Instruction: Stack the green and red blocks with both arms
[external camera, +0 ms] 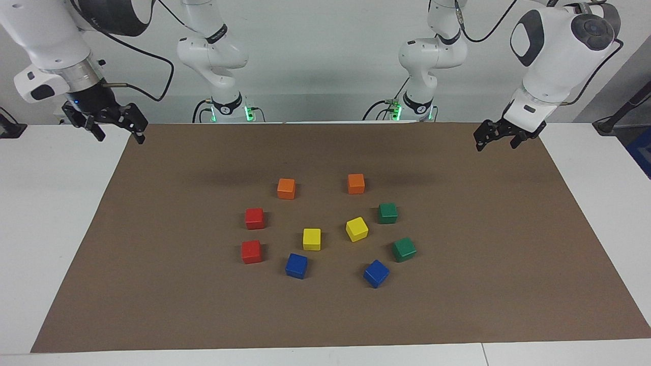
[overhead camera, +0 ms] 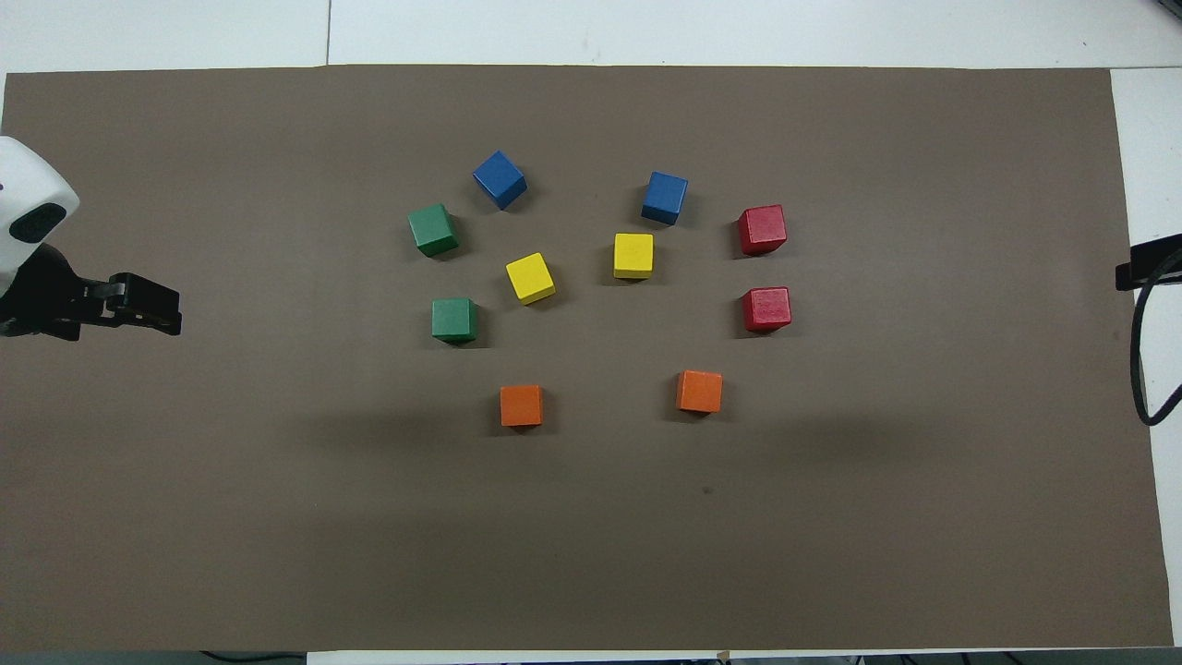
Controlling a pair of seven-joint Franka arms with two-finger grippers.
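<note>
- Facing view first: nothing has been stacked yet. All ten small glossy cubes sit singly on the brown paper mat (external camera: pixel 152 284), none resting on another, so to my eye the job is at its very start.
- The two bright red glossy cubes lie toward the right arm's end of the cluster, one (external camera: pixel 255 218) nearer the robots and the other (external camera: pixel 251 251) farther from them, close together but apart.
- The two dark green glossy cubes lie toward the left arm's end: one (external camera: pixel 387 213) nearer the robots, squarely set, the other (external camera: pixel 404 249) farther out and turned a little askew.
- Between those pairs sit two yellow cubes (external camera: pixel 312 239); two orange cubes (external camera: pixel 286 188) are nearest the robots and two blue cubes (external camera: pixel 296 266) farthest.
- The right arm's black two-finger gripper (external camera: pixel 117 132) hangs in the air over the mat's edge at its own end, fingers spread, holding nothing.
- The left arm's black two-finger gripper (external camera: pixel 496 140) hangs likewise over the mat's edge at its end, fingers apart and empty.
- Both are well apart from any cube.
- I'd judge the next move to be a reach: each arm coming down over the pair on its side, the right for a red cube, the left for a green one.
- The skewed green cube would want the wrist turned to match its faces, and the yellow cube beside it leaves little room.
</note>
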